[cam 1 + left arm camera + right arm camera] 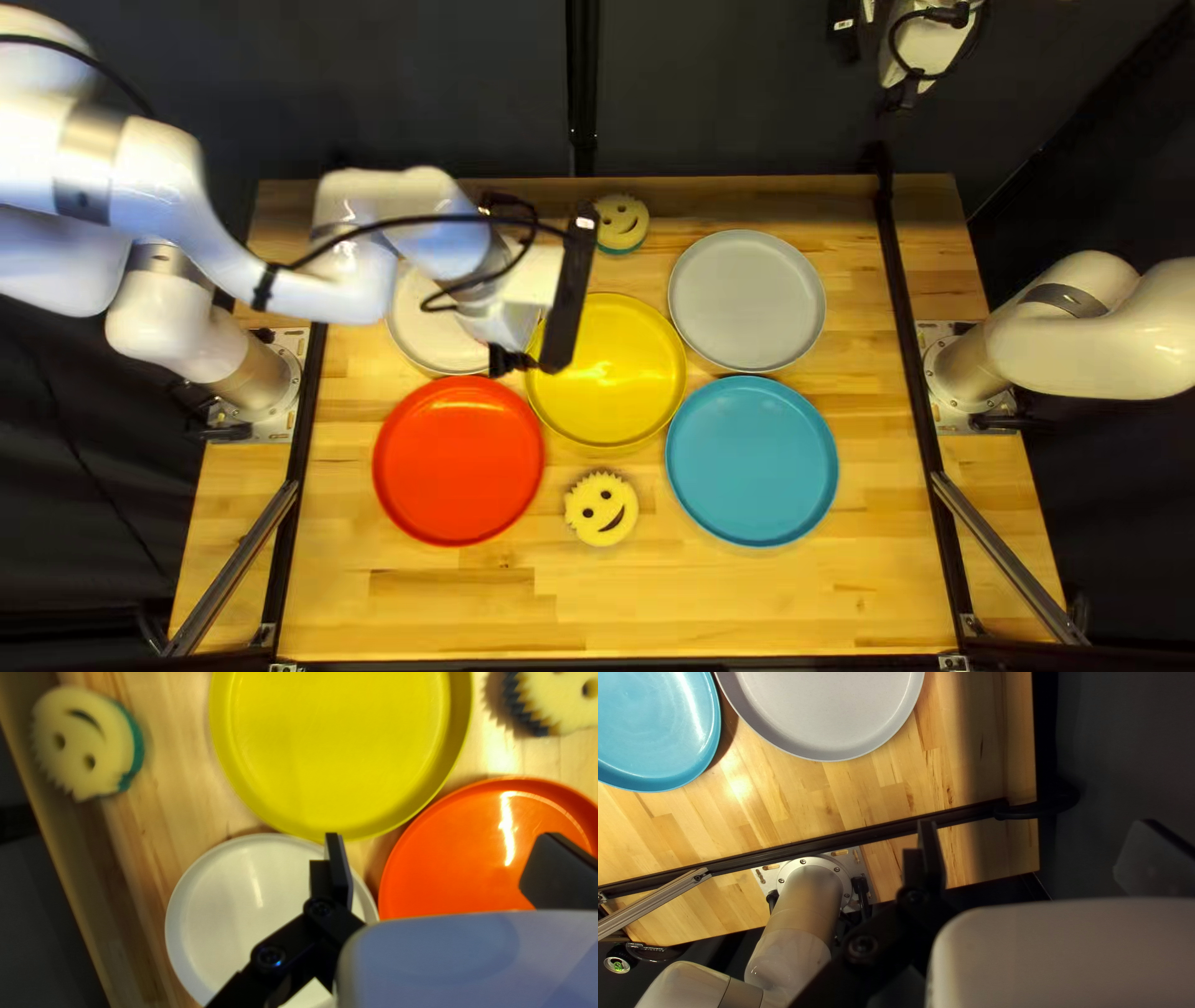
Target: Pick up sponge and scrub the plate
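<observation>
My left gripper (513, 359) hovers by the yellow plate (616, 373), above where the white plate (423, 330) and red plate (458, 461) meet it. In the left wrist view the gripper (439, 865) is open with nothing held. A smiley sponge with a green underside (621, 222) lies beyond the yellow plate; another smiley sponge (601, 508), dark-backed in the left wrist view, lies on the near side. My right gripper (899, 95) is raised past the far edge; in the right wrist view the gripper (1042, 849) is open and empty.
On the right half of the table are a grey plate (747, 301) and a blue plate (751, 461). Black rails (915, 361) run along both sides, beside the arm bases. The left arm stretches over the table's far left part.
</observation>
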### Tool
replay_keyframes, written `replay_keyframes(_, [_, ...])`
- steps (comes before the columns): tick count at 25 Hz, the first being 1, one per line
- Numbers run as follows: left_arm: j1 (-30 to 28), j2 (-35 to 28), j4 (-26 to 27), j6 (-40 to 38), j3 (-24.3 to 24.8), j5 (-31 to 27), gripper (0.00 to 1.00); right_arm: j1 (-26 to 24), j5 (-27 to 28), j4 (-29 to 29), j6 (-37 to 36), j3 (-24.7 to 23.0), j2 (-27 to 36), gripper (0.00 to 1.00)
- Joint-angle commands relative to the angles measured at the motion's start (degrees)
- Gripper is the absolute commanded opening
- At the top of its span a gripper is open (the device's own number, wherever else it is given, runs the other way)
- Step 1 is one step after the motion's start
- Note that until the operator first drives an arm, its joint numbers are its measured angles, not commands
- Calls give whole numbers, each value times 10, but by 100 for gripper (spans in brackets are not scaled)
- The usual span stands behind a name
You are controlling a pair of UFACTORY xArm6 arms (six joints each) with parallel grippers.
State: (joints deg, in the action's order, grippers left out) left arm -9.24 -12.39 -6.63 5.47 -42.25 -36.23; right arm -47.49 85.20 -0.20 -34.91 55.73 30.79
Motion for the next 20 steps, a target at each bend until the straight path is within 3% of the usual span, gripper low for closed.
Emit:
replay_keyframes(1, [-26,24,-34,-26,17,45,100,0,0,0,0,0,0,100])
replay_keyframes(11, [-23,28,-27,-19,16,44,100,0,0,0,0,0,0,100])
replay_keyframes(20, [-91,175,-69,-70,-126,13,100,0,0,0,0,0,0,100])
